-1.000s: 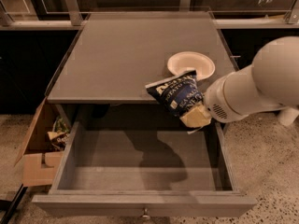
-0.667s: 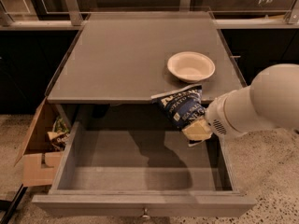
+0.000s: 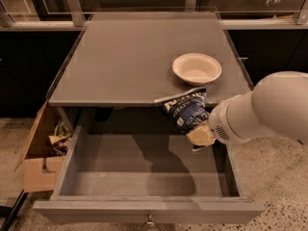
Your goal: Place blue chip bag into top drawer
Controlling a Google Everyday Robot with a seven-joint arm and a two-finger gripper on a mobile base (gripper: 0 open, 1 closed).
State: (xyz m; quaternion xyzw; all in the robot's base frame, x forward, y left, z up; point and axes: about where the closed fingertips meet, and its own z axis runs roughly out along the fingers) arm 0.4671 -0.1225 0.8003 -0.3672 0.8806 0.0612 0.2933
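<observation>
The gripper hangs over the open top drawer, at its right rear. Its fingers pinch the blue chip bag by its lower end, just in front of the desk edge, likely so it drops inside.

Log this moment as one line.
pincer: shut on blue chip bag | bag: held over open top drawer | bowl: on cabinet top
</observation>
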